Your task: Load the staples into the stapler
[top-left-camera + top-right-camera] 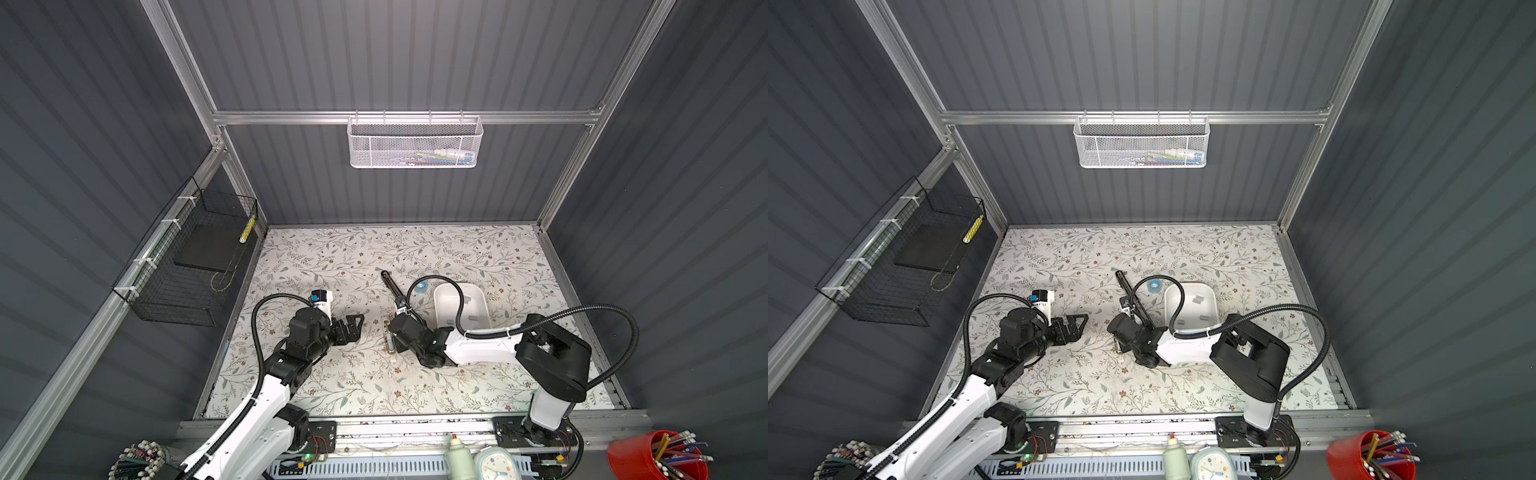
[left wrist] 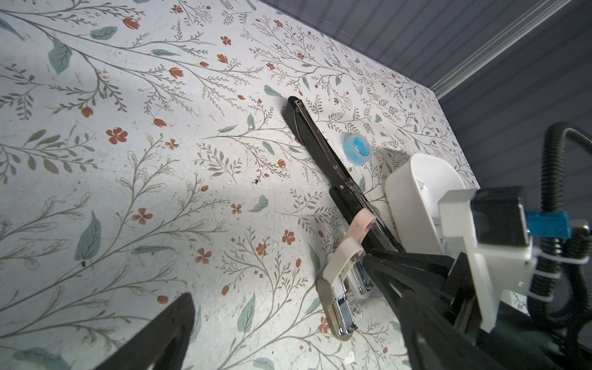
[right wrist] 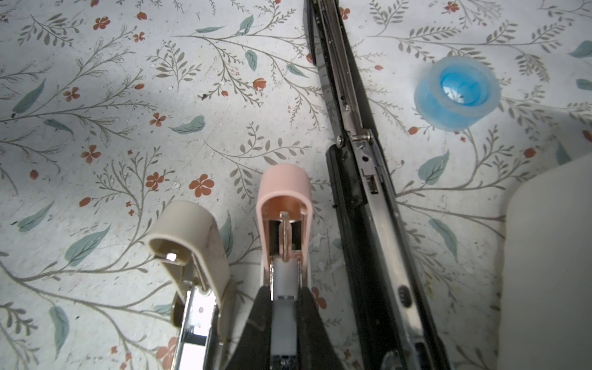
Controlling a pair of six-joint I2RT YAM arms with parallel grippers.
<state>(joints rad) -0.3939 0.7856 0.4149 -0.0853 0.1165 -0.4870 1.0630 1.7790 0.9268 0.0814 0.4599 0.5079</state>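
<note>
The left gripper (image 1: pixel 358 327) is spread wide, empty; the right gripper (image 3: pixel 284 288) pinches a staple strip (image 3: pixel 282 323) in the pink stapler's (image 3: pixel 283 189) open channel. One white tray (image 1: pixel 1168 307) holding three visible strips (image 1: pixel 1198 298); black stapler (image 3: pixel 362 179), beige stapler (image 3: pixel 198 230), three staplers altogether; one blue tape roll (image 3: pixel 456 93).

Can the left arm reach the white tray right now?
Probably not cleanly. The open left gripper hangs to the left; the right gripper, closed at the pink stapler, and the long black stapler lie between it and the tray. It would have to pass over them.
</note>
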